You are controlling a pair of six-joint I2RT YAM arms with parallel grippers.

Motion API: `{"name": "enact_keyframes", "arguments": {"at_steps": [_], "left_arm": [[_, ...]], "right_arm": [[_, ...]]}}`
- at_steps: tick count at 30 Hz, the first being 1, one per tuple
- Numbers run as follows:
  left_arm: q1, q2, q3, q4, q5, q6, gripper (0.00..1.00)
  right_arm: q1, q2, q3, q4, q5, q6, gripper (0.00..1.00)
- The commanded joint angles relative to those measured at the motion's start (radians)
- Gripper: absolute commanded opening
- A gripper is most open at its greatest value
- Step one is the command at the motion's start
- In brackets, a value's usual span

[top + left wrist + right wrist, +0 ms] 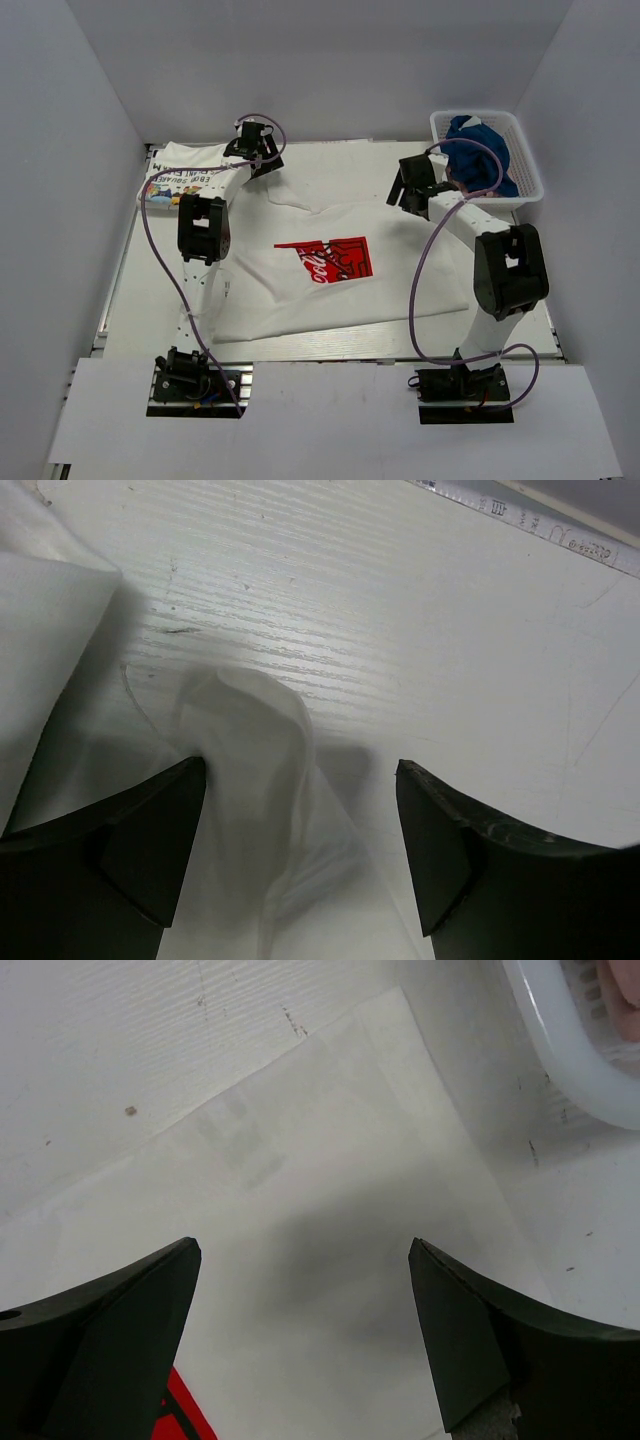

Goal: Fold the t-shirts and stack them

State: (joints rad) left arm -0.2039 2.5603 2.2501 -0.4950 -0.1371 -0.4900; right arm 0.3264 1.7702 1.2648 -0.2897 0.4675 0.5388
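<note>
On the white table (335, 160), the red-print tee (330, 295) is lying spread at centre, rumpled and not yet folded. The lettered tee (185, 168) is sitting folded at the far-left corner. I am hovering my left gripper (300, 780) and right gripper (305, 1255), jaws apart and gripping nothing, over the spread tee's far edge.

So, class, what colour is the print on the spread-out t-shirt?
The print is red; top view.
</note>
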Motion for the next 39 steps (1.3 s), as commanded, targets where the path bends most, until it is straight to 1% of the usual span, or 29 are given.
{"name": "enact_keyframes", "arguments": {"at_steps": [1,5,7,8,10,11,13,15,16,17,18,19,21,23,24,26,27,29,30,32,33,34,37,39], "left_arm": [[0.008,-0.008,0.028,0.016,0.001,0.001,0.86],[0.008,-0.034,0.037,0.041,-0.032,0.001,0.86],[0.008,-0.044,0.037,0.062,-0.042,0.010,0.83],[0.008,-0.045,0.037,0.062,-0.053,0.019,0.79],[0.008,-0.025,0.075,0.040,-0.074,0.019,0.77],[0.008,0.007,0.094,0.020,-0.084,0.019,0.73],[0.008,0.034,0.117,-0.011,-0.093,0.019,0.69],[0.008,0.046,0.117,-0.020,-0.073,0.019,0.68],[0.008,0.046,0.093,-0.020,-0.050,0.019,0.67],[0.008,0.055,0.083,-0.020,-0.050,0.031,0.64],[0.008,0.064,0.083,-0.020,-0.050,0.031,0.60],[0.008,0.064,0.083,-0.020,-0.050,0.043,0.58],[-0.003,0.074,0.083,-0.033,-0.041,0.053,0.58],[-0.003,0.074,0.083,-0.042,-0.054,0.070,0.49],[-0.014,0.074,0.083,-0.042,-0.055,0.082,0.26],[-0.014,0.074,0.083,-0.051,-0.067,0.082,0.03],[-0.014,0.064,0.069,-0.051,-0.067,0.082,0.00],[-0.014,0.040,0.025,-0.051,-0.078,0.082,0.00],[-0.014,0.023,0.007,-0.030,-0.087,0.082,0.00],[-0.014,-0.026,-0.039,-0.030,-0.096,0.082,0.00],[-0.014,-0.043,-0.053,-0.021,-0.107,0.082,0.00],[-0.014,-0.060,-0.067,-0.020,-0.107,0.082,0.00],[-0.014,-0.129,-0.124,0.002,-0.107,0.094,0.00],[-0.014,-0.181,-0.162,0.013,-0.107,0.094,0.00]], "right_arm": [[-0.010,0.041,0.059,-0.012,0.036,0.013,0.90],[-0.018,0.061,0.071,-0.023,0.036,0.016,0.90],[-0.020,0.066,0.074,-0.019,0.040,0.013,0.90],[-0.021,0.066,0.074,-0.017,0.039,0.015,0.90],[-0.021,0.066,0.070,-0.014,0.043,0.015,0.90],[-0.024,0.069,0.073,-0.012,0.048,0.012,0.90],[-0.023,0.071,0.074,-0.014,0.054,0.012,0.90],[-0.027,0.078,0.076,-0.017,0.056,0.012,0.90],[-0.027,0.080,0.077,-0.017,0.057,0.009,0.90],[-0.029,0.083,0.077,-0.017,0.057,0.012,0.90],[-0.030,0.084,0.077,-0.019,0.054,0.009,0.90],[-0.030,0.084,0.077,-0.016,0.056,0.010,0.90],[-0.032,0.097,0.082,-0.019,0.059,0.009,0.90],[-0.036,0.104,0.091,-0.025,0.062,0.009,0.90],[-0.039,0.112,0.097,-0.025,0.065,0.006,0.90],[-0.043,0.127,0.111,-0.025,0.066,0.009,0.90],[-0.047,0.136,0.135,-0.028,0.074,0.018,0.90],[-0.052,0.161,0.162,-0.031,0.076,0.026,0.90],[-0.055,0.187,0.221,-0.038,0.077,0.030,0.90],[-0.055,0.236,0.264,-0.081,0.101,0.056,0.90],[-0.055,0.276,0.342,-0.116,0.120,0.067,0.90],[-0.055,0.293,0.369,-0.146,0.123,0.081,0.90],[-0.052,0.394,0.497,-0.178,0.115,0.136,0.90],[-0.056,0.444,0.541,-0.200,0.103,0.167,0.90]]}}
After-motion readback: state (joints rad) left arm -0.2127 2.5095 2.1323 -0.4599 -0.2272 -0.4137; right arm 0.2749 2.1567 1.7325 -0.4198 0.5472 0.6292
